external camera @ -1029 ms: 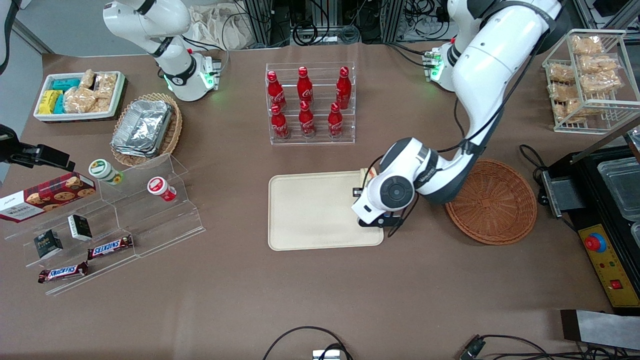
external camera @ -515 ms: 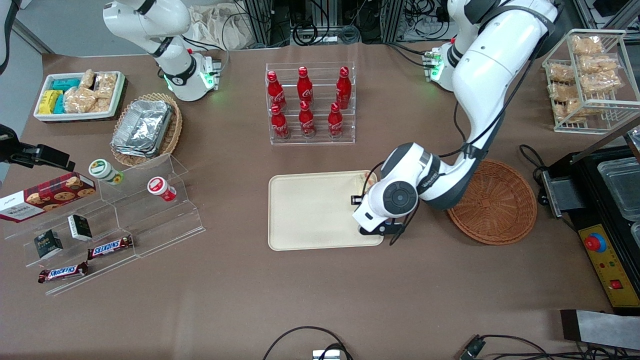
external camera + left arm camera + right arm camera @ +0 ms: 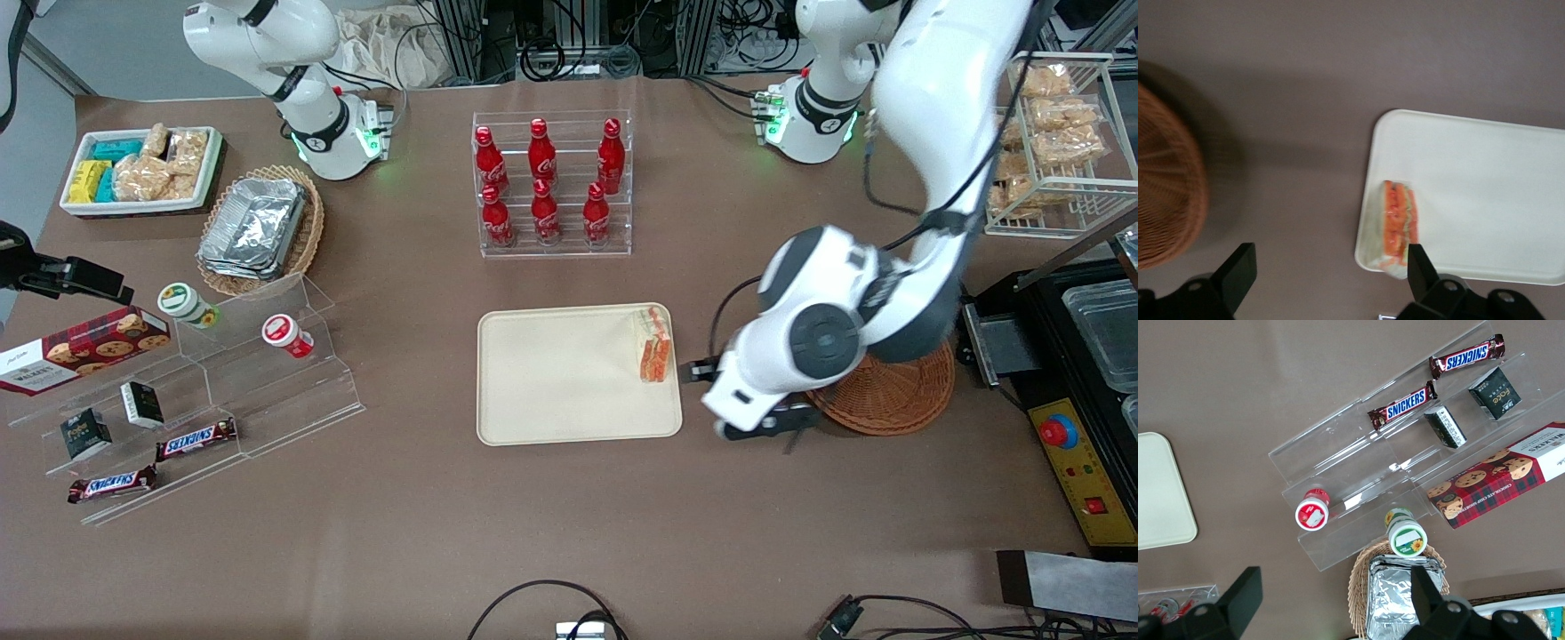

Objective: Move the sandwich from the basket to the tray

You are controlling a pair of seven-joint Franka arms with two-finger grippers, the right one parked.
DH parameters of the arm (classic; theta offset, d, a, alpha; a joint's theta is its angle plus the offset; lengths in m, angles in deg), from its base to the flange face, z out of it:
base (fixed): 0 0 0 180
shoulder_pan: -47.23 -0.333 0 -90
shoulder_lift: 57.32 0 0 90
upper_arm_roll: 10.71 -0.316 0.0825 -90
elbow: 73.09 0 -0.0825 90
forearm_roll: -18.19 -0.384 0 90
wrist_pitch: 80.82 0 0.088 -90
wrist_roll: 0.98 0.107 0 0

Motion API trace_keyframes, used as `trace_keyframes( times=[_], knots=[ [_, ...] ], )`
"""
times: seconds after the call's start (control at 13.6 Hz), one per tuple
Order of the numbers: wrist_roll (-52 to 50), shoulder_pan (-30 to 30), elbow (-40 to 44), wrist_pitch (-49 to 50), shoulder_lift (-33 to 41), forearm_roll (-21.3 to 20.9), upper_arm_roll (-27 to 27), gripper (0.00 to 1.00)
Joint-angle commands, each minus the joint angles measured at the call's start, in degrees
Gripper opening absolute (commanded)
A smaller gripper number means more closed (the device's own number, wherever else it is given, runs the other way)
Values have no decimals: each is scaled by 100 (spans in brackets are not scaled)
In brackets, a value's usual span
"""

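**Sandwich on the tray, left arm drawn back toward the basket**

Since half a second ago my left arm has pulled off the tray toward its own end of the table, and the sandwich it was covering now lies in plain sight.

Taking the flat cream-beige rectangular tray with rounded corners (image 3: 551, 373) as my landmark, I go from biggest to smallest. My white left arm now hangs above the table between that tray and the round reddish-brown woven wicker basket (image 3: 898, 400), covering much of the basket in my front view. The basket sits near the tray, on the side toward the working arm's end of the table; my wrist camera shows only its edge (image 3: 1168, 193), with bare brown table between it and the tray (image 3: 1485, 193).

The two-finger gripper (image 3: 756, 425) hovers just off the tray's edge nearest the basket, over the table and not the tray. Through the wrist camera its fingers (image 3: 1238, 270) stand wide apart with nothing between them.

The small triangular wedge sandwich in clear wrap, pale bread with red-orange filling stripes (image 3: 654, 345), lies on the tray, close along the rim nearest the basket. The wrist camera shows it (image 3: 1398, 223) with the striped edge facing up, clear of the gripper.
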Motion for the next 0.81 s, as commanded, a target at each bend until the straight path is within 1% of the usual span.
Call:
trace_keyframes(
  times=[0.0,0.15,0.29,0.44,0.74],
  knots=[
    [281,-443,-1820,-402,1630,66,33,100],
    [826,-873,-2517,-465,2432,285,25,100],
    [1546,-1347,-2748,-387,2899,549,7,100],
    [1900,-1708,-2609,-237,2972,682,7,100],
    [1927,-1877,-2388,-236,2849,691,-10,100]
  ],
)
